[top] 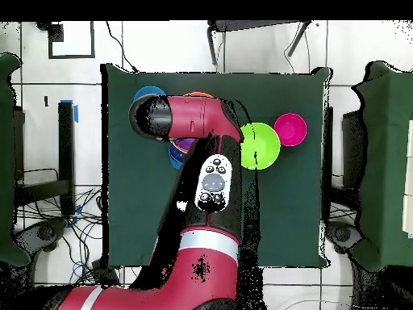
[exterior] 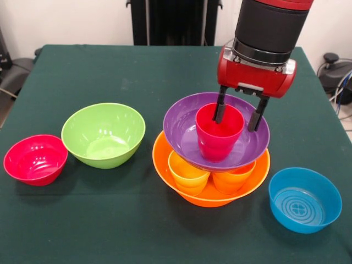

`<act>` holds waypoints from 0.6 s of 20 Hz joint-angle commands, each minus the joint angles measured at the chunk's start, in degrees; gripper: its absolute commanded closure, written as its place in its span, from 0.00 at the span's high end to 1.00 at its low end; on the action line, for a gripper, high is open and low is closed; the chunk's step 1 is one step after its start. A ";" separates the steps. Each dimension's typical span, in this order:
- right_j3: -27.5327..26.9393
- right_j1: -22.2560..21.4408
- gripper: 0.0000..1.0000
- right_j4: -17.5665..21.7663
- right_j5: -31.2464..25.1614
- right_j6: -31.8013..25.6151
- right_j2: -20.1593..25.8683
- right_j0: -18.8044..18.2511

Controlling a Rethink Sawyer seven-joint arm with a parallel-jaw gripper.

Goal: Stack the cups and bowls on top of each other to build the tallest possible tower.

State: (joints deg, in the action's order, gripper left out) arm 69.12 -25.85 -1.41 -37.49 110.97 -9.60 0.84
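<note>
1. Orange bowl at the bottom of the tower, widest piece lowest; probably chosen for a steady footing.
2. Inside it, side by side: yellow cup and orange cup, both upright, rims up. Apparently serving as pillars, lifting the next layer clear of nesting.
3. Purple bowl resting on those two rims, tilted slightly; only two supports seen, so likely tippy.
4. Red cup upright at the purple bowl's middle, adding height.
5. Hand spread: one finger dipping inside the red cup's mouth, the other outside its wall, straddling the rim. Not visibly pinching; either just let go or about to clamp, cannot say which.
6. Spare pieces on the bench: lime green bowl beside smaller red bowl, well apart from the tower; light blue bowl near its other side.
7. Overhead: arm covers most of the stack.
</note>
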 commanded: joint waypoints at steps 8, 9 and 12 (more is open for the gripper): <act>4.66 -2.62 1.00 -1.39 -4.98 4.95 4.95 0.39; 5.36 -2.97 1.00 -1.55 -4.76 4.92 5.10 0.28; 4.07 -2.82 1.00 -1.98 -6.39 4.62 5.33 0.00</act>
State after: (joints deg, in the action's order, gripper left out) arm 69.17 -27.90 -2.01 -37.49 110.97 -9.60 0.84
